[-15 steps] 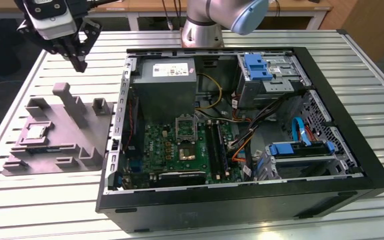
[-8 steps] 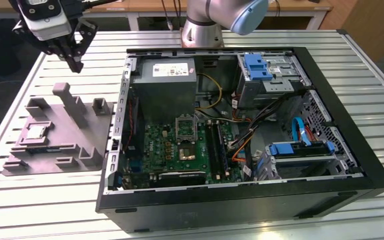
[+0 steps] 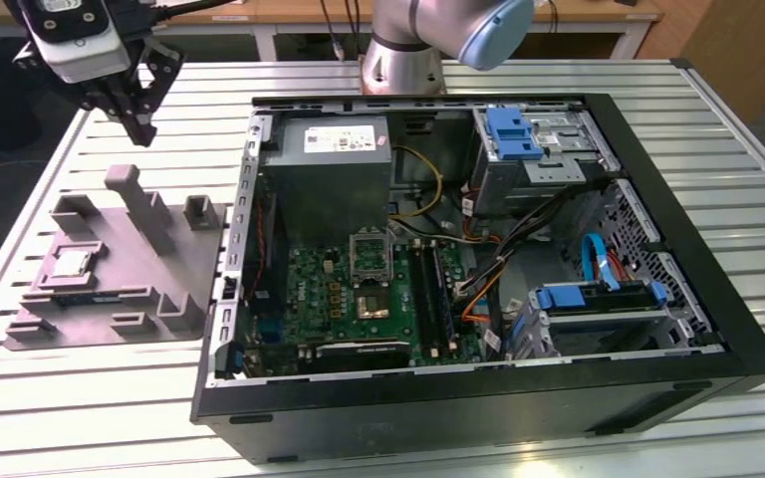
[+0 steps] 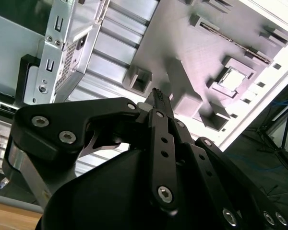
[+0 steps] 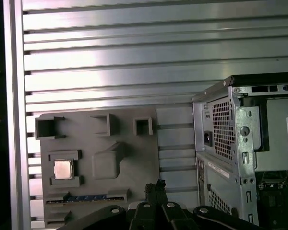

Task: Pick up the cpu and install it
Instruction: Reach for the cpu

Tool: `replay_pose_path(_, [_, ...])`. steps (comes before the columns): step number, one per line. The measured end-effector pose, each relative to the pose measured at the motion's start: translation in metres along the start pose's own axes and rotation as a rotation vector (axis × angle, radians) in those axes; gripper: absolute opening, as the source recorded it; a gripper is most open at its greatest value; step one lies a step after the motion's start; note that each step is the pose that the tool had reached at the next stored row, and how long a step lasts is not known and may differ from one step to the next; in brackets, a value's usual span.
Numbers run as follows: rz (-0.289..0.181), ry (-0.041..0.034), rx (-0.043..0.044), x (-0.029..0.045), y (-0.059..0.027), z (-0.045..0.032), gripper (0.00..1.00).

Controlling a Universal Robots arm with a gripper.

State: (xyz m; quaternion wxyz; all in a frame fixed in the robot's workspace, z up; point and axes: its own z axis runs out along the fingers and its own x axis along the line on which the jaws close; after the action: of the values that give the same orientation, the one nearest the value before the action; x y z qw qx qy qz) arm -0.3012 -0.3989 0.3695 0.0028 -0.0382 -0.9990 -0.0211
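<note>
The cpu point(image 3: 68, 262) is a small silvery square lying flat in a recess of the grey holder plate point(image 3: 143, 289), at the exterior view's left. It also lies in that recess in both wrist views: cpu point(image 5: 62, 169), cpu point(image 4: 232, 78). My gripper point(image 3: 136, 127) hangs high above the table, behind the holder plate and well apart from the cpu. Its black fingers point(image 5: 151, 190) are pressed together with nothing between them, as the gripper point(image 4: 156, 95) also appears in the second wrist view. The black-framed socket point(image 3: 372, 301) sits on the green motherboard inside the open case.
The open black computer case point(image 3: 701, 249) takes up the middle and right of the slatted metal table point(image 3: 196, 90), with a grey power supply point(image 3: 336, 149), blue drive brackets and loose cables inside. The holder plate has raised blocks point(image 3: 130, 189). The arm's base point(image 3: 402, 60) stands behind the case.
</note>
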Motion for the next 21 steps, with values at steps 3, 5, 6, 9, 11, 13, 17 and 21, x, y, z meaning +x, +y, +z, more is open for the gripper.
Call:
replay_pose_path(3, [0.0, 0.0034, 0.0002, 0.0022, -0.0002, 0.0004, 0.11])
replay_pose_path(5, [0.0, 0.006, 0.0005, 0.0036, -0.0003, 0.0006, 0.11])
replay_pose_path(6, [0.0, 0.0071, 0.0006, 0.0043, -0.0004, 0.0007, 0.11])
replay_pose_path(9, [0.0, 0.0105, 0.0008, 0.0062, -0.0005, 0.0011, 0.11])
replay_pose_path(11, [0.001, 0.0127, 0.001, 0.0076, -0.0007, 0.0013, 0.11])
replay_pose_path(13, [0.001, 0.0148, 0.0012, 0.009, -0.0008, 0.0015, 0.11])
replay_pose_path(17, [0.001, 0.0189, 0.0015, 0.0117, -0.001, 0.002, 0.11])
replay_pose_path(21, [0.001, 0.0229, 0.0018, 0.0143, -0.0012, 0.0025, 0.11])
